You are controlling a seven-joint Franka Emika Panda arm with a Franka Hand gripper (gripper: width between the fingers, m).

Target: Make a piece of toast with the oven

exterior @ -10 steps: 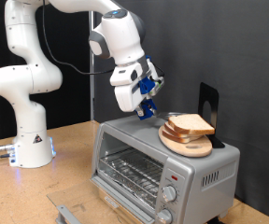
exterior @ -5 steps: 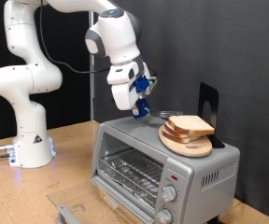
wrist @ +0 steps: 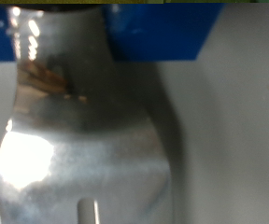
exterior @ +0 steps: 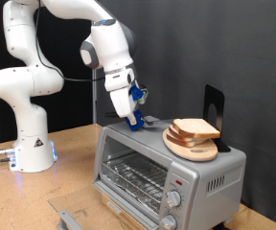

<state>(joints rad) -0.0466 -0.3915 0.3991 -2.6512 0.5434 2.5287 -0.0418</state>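
Since the earlier frames the arm has swung toward the left of the exterior view and dropped: the gripper (exterior: 133, 113), which hung just left of the bread a second ago, now sits near the back left corner of the oven's top, well apart from the slice. A flat metal utensil (exterior: 149, 120) shows at its blue fingertips (exterior: 135, 96) and lies low over the oven roof. The wrist view is filled by that same shiny blade (wrist: 83, 140) with a slot near its end, blue finger pads above it, so the fingers look closed narrowly on the utensil's handle, though the grip itself is partly hidden.

The piece of toast (exterior: 195, 128) lies on a round wooden plate (exterior: 191, 149) on top of the oven (exterior: 167, 172), toward the right of centre in the exterior view. It looks like three pale slices stacked or overlapping; I cannot tell for sure. The oven door (exterior: 71, 216) hangs open at the lower left, and the wire rack (exterior: 133, 175) inside is bare, so no bread has gone in yet.

Bread like this should be light, soft and easily dented or torn. Pinching it hard at the middle would crush it. Support from beneath with the flat blade, or a gentle hold at the firmer crust edge, would suit it better.
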